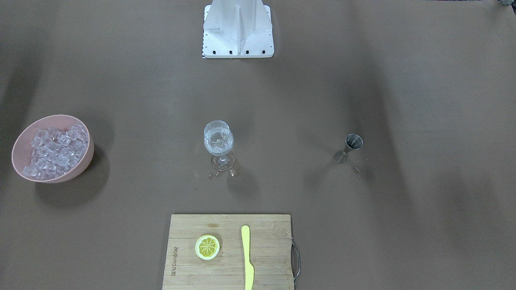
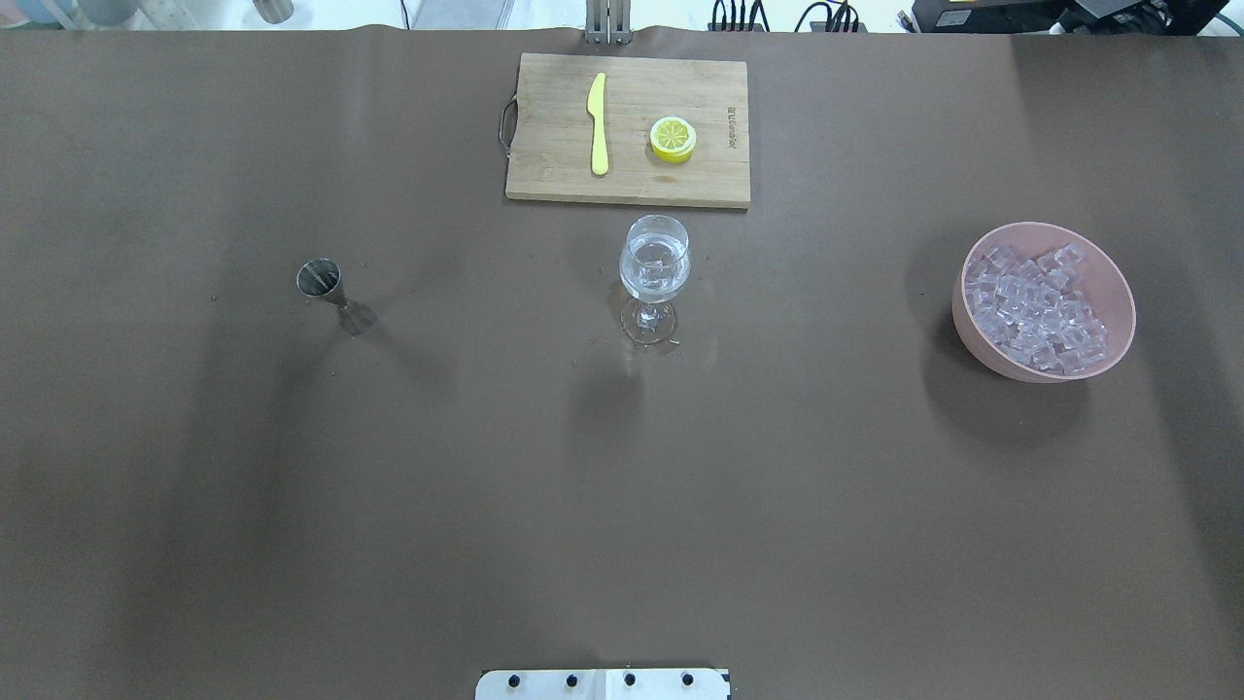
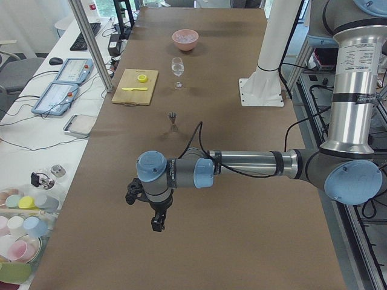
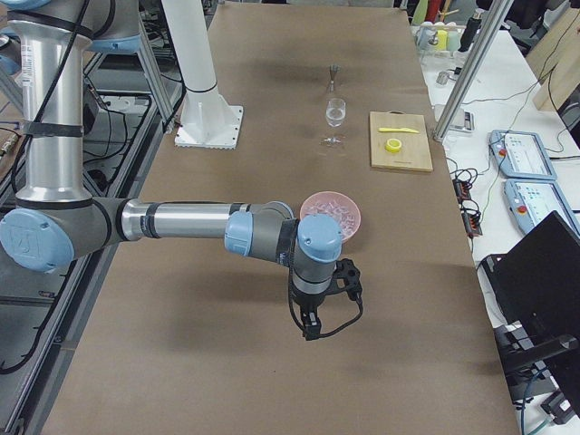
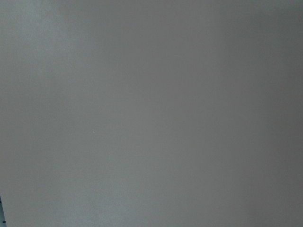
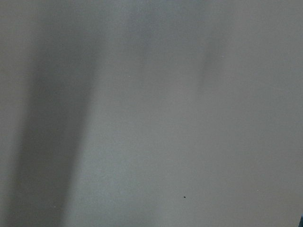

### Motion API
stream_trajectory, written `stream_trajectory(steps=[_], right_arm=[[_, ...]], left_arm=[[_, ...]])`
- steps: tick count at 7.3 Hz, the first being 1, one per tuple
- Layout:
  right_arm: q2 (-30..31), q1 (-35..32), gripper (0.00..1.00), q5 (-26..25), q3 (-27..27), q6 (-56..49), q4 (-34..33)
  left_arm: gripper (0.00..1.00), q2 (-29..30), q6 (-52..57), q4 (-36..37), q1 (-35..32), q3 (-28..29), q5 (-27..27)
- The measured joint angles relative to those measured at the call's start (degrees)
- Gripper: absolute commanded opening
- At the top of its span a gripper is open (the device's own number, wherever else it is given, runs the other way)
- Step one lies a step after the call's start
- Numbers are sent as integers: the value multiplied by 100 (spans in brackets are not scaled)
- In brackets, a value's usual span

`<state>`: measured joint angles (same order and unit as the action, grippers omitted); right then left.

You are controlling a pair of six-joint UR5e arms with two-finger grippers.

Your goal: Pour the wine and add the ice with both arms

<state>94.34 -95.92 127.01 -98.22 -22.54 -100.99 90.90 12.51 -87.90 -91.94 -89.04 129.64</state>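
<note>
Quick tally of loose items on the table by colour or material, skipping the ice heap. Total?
Yellow: 2 (knife, lemon slice)
Pink: 1 (bowl)
Clear glass: 1 (wine glass)
Metal: 1 (jigger)
Wood: 1 (cutting board)
Total: 6

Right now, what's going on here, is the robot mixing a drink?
Neither arm touches anything. The left gripper and the right gripper each hang over bare table at opposite ends. In the middle the wine glass holds clear wine and what look like ice cubes. The metal jigger stands upright on the robot's left, the pink bowl heaped with ice on its right. The lemon slice and knife lie on the cutting board.
</note>
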Motion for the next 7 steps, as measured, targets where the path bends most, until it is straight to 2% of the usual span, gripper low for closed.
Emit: stream_trajectory(steps=[7], right_arm=[[52,3,100,26,-78,-5,0]], left_arm=[[99,6,6,-8,8,23,0]])
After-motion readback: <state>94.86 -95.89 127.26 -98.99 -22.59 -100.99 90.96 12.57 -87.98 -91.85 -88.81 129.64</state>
